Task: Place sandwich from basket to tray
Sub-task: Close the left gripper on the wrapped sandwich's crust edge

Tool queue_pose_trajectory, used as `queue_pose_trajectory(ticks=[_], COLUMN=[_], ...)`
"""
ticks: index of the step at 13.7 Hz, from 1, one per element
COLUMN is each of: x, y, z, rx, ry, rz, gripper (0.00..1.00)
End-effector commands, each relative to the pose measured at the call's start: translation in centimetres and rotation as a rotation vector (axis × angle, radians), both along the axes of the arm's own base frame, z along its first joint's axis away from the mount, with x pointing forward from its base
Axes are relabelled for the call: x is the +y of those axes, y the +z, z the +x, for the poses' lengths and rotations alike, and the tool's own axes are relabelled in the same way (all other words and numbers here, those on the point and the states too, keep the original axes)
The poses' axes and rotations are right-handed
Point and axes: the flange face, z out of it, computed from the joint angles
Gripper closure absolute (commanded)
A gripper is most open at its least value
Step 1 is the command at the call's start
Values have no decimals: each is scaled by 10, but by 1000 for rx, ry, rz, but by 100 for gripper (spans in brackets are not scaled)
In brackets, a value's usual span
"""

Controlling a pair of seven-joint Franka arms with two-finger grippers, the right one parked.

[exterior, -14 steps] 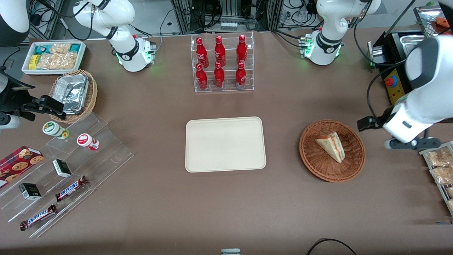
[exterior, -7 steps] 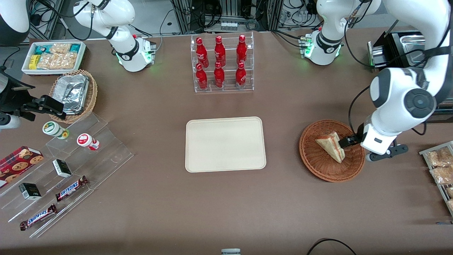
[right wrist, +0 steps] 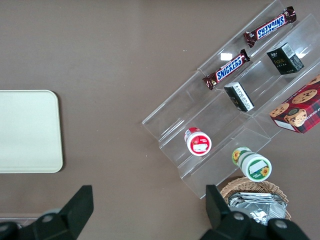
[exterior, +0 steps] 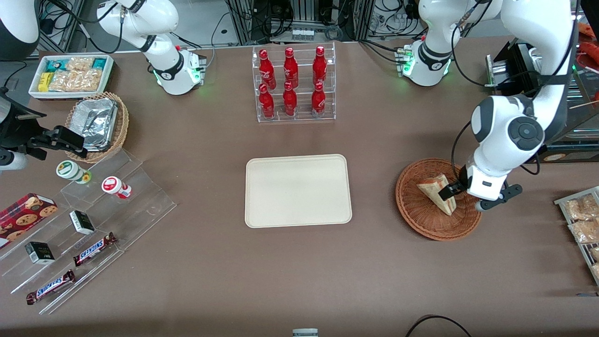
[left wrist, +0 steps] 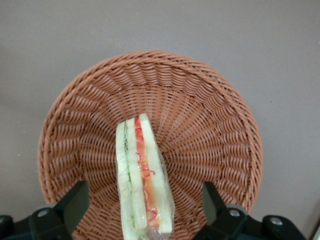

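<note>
Nothing moved yet: white-bread triangular sandwich (left wrist: 144, 177) lies in the round reddish-brown wicker basket (exterior: 416, 213). Gripper (left wrist: 145, 210) over it, fingers (left wrist: 74, 202) apart, straddling (no contact visible). Cream rectangular tray (exterior: 298, 191) awaits; grasp, carry, release remain.

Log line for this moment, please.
phase: pre-grasp | gripper: open, straddling sandwich | sandwich: in basket | tray: bare

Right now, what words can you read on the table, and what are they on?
"SNICKERS": on both candy bars on the clear steps.
Bottles, cookie box, dark small boxes: print too small to read.
Sandwich, basket, tray: no words.
The gripper is open over the sandwich.
</note>
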Motion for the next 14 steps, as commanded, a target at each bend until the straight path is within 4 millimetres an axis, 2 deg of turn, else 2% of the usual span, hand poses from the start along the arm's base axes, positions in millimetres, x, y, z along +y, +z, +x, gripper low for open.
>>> queue_pose_trajectory(ticks=[1,2,6,9,11,13,14], x=[-7,-15,-26,-25,-24,-22,-22], y=[-14,-20,-40,-59,-59,-61,-62], z=[-9,-10,-11,-14,-14,-14,-14], rx=[-5,0,9,44,45,48,51], ry=[25,22,25,22,21,22,24], rz=[-3,-5,-8,-1,1,1,2], gripper=[0,0,0,0,0,17,35])
